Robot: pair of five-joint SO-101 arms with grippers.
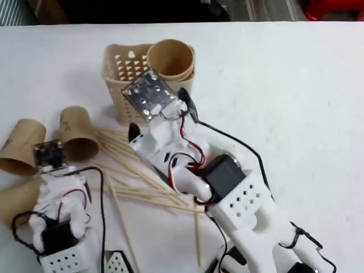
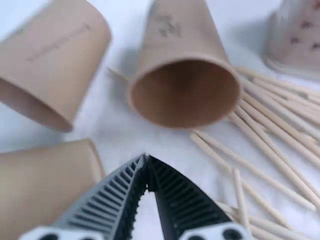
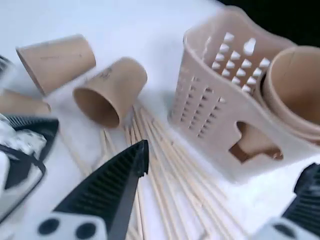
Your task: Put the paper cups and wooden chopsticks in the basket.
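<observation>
Left gripper [image 2: 146, 161] was pinched shut on nothing, aimed at a cup [image 2: 184, 85] lying on its side on the table [image 1: 296, 85] by the chopsticks [image 2: 280, 130]. Right gripper [image 3: 227, 157] hung wide open just beside the basket [image 3: 210, 100], which held stacked cups [image 1: 170, 57]. Cups look light and crushable, so I'd pinch the rim gently; the sticks look thin, stiff and likely to roll
</observation>
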